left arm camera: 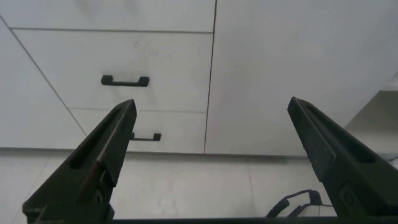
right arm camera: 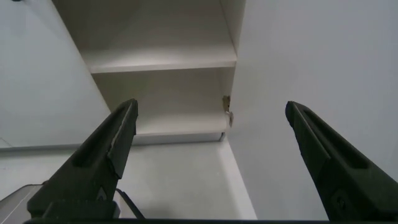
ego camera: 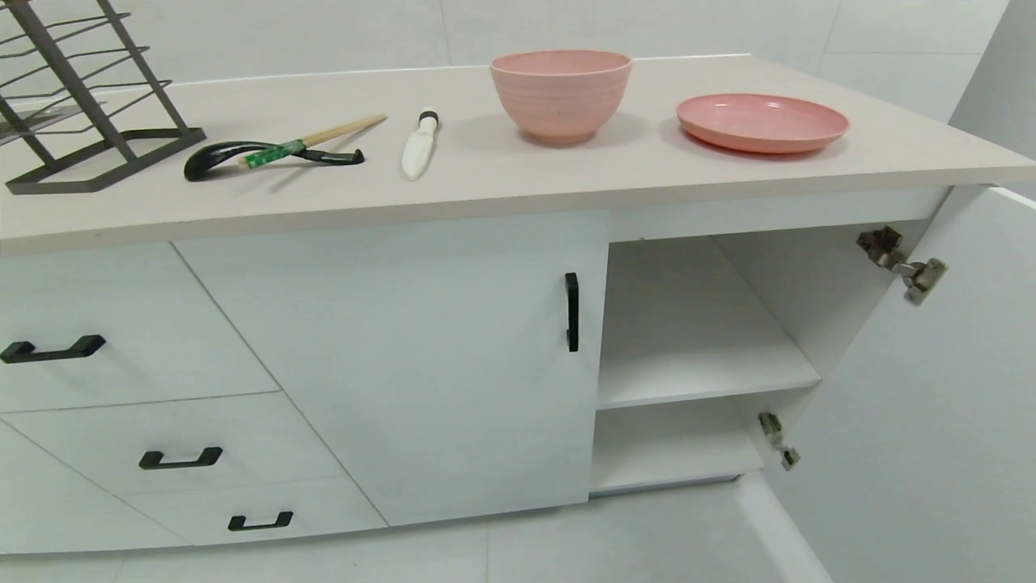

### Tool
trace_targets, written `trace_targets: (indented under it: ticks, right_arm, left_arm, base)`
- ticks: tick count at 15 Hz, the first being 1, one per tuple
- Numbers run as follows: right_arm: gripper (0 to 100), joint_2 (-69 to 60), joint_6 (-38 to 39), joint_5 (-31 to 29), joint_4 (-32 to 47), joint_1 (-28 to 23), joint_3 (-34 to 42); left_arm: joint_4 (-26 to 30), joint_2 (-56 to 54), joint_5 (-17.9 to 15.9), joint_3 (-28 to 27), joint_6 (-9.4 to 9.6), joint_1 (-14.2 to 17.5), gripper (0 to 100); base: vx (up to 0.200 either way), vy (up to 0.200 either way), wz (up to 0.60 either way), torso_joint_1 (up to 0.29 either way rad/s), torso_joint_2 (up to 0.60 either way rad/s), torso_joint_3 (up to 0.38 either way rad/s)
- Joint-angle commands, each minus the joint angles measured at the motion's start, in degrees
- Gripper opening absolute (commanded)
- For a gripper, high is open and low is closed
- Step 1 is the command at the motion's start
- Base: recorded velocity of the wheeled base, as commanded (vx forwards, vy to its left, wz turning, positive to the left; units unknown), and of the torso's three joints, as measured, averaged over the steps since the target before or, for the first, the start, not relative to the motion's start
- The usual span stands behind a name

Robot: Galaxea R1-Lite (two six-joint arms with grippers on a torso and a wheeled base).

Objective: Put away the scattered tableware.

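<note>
A pale countertop (ego camera: 518,190) runs above white drawers (ego camera: 121,380) and cupboards. A pink bowl (ego camera: 560,93) sits on it, towards the back. Right of the bowl lies a pink plate (ego camera: 762,121). Left of the bowl come a white knife (ego camera: 420,146), then a black ladle (ego camera: 218,156) crossed by wooden chopsticks (ego camera: 324,135), then a dark wire rack (ego camera: 81,105). Below and right of the bowl, a cupboard (ego camera: 696,348) stands open. The left gripper (left arm camera: 211,104) faces the drawers and the right gripper (right arm camera: 211,106) faces the cupboard, both spread wide and holding nothing. Judging by this, nothing is put away yet.
</note>
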Motion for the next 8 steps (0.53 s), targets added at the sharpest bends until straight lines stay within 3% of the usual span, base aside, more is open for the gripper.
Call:
trace_targets:
  ticks: [1,8]
  right_arm:
    - [100,0.0,0.0,0.1,0.0,0.0,0.0]
    - [100,0.0,-0.3,0.1,0.0,0.0,0.0]
  left_arm:
    - [0.0,0.1,0.0,0.0,-0.04,0.0,100]
    - [0.0,0.1,0.0,0.0,-0.04,0.0,100]
  base:
    - [0.000,0.000,0.00,0.000,0.00,0.000]
    - [0.000,0.000,0.00,0.000,0.00,0.000]
